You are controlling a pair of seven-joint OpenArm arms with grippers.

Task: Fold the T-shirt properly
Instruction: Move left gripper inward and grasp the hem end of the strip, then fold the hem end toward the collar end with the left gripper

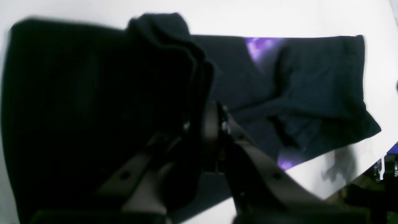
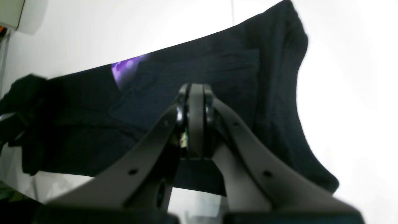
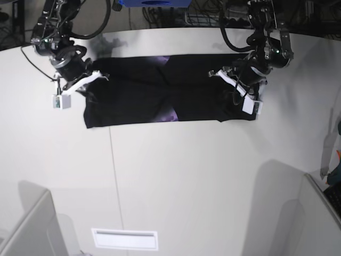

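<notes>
The black T-shirt (image 3: 133, 96) lies as a long flat band across the far part of the white table (image 3: 186, 176), with bits of purple print (image 3: 169, 114) showing at its folds. My left gripper (image 3: 238, 92) is at the band's right end. In the left wrist view it (image 1: 211, 115) is shut on a bunched fold of the black T-shirt (image 1: 174, 62), held raised above the cloth. My right gripper (image 3: 85, 81) is at the band's left end. In the right wrist view it (image 2: 196, 93) is shut over the T-shirt (image 2: 217, 62); I see no cloth between its fingers.
A thin seam (image 3: 114, 176) runs down the table. A white slotted plate (image 3: 124, 239) sits near the front edge. Grey panels stand at the front left (image 3: 26, 229) and front right (image 3: 309, 213). Cables and a blue unit (image 3: 154, 2) are behind the table.
</notes>
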